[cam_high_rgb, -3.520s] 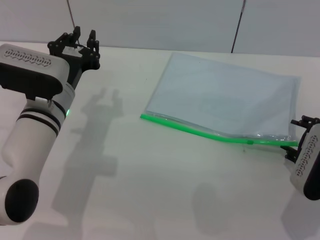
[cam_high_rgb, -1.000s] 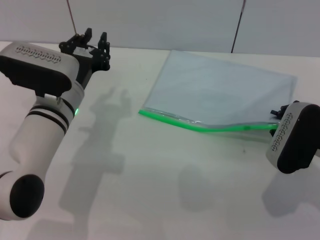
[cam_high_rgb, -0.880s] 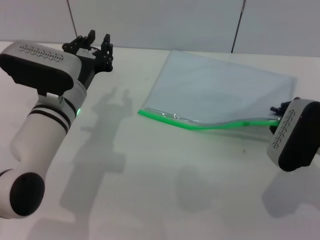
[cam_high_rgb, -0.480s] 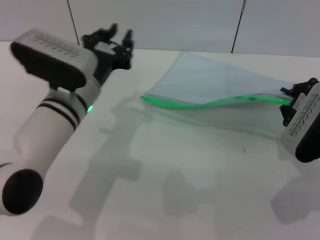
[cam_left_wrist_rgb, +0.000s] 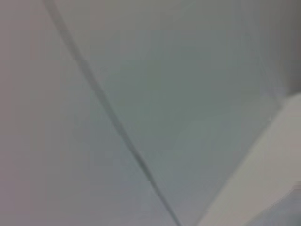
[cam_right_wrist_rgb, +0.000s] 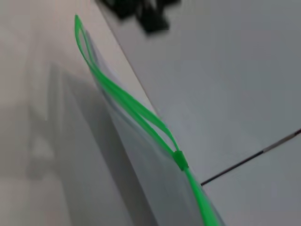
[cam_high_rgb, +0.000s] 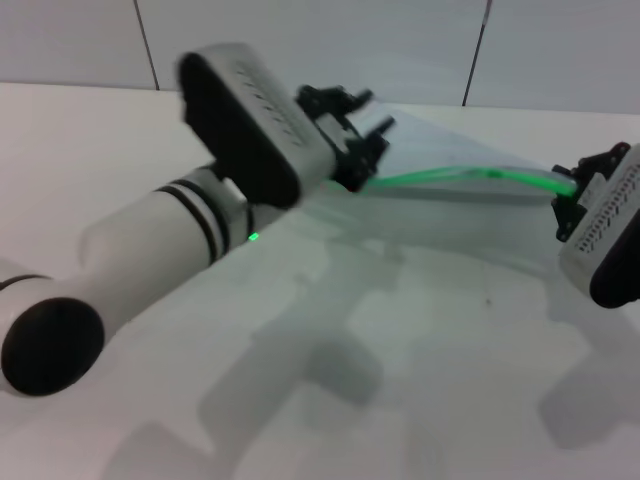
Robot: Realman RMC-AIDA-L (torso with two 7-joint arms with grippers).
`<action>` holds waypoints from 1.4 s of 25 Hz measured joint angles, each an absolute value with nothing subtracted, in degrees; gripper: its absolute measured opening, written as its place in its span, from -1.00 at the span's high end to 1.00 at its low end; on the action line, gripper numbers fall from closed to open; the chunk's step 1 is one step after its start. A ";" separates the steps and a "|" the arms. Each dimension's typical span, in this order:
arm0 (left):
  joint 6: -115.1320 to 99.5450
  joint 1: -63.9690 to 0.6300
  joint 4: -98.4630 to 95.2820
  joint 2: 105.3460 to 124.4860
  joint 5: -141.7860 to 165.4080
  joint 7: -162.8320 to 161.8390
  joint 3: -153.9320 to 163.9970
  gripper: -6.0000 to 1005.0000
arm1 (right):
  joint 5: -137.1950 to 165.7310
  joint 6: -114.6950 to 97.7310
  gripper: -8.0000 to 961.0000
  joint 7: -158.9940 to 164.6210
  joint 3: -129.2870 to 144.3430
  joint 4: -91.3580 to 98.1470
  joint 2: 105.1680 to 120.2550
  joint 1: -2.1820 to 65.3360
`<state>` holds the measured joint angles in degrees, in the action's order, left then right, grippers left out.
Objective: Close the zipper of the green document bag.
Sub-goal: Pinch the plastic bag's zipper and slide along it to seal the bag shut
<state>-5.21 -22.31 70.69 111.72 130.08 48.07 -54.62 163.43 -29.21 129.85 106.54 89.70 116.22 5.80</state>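
Head view: we are seeing both arms over the white table (cam_high_rgb: 420, 380), the left gripper (cam_high_rgb: 362, 135) reaching to the near-left end of the green document bag (cam_high_rgb: 470, 215) and the right gripper (cam_high_rgb: 572, 195) at its far-right end.
Right wrist view: we are looking along the zipper (cam_right_wrist_rgb: 136, 115), whose two green strips are standing apart in a long loop up to the small slider (cam_right_wrist_rgb: 180, 160) and running as one strip past it; the head view is not showing this gap. The left gripper (cam_right_wrist_rgb: 141, 12) is showing only as a dark blur past the strip's far end.
Left wrist view: we are getting grey wall panels, a dark seam and some of the white table at lower right.
Bag: it is being held up by its green edge, which is arching between the two grippers while the translucent pale sheet is hanging down to the table.
Left jaws: standing apart beside the strip's end.
Right jaws: clamped on the zipper end.
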 joint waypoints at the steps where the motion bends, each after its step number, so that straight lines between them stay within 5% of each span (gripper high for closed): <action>1: -3.83 -22.48 71.06 111.85 130.09 49.57 -54.75 0.34 | 163.40 -29.29 0.86 129.99 106.70 90.10 116.21 5.80; 9: 2.63 -23.66 72.40 114.57 130.22 61.27 -56.63 0.05 | 163.19 -30.10 0.87 130.99 107.52 93.78 116.26 4.74; 13: 0.43 -22.71 72.39 116.15 130.24 67.67 -56.63 0.05 | 163.19 -30.80 0.88 131.54 107.64 94.59 116.25 4.52; 35: -0.20 -24.01 70.82 116.25 129.68 69.95 -52.54 0.09 | 163.23 -31.56 0.88 131.57 107.83 93.60 116.10 5.63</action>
<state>-0.20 -24.01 70.82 116.25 129.68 69.95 -52.54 163.23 -31.56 131.57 107.83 93.60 116.10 5.63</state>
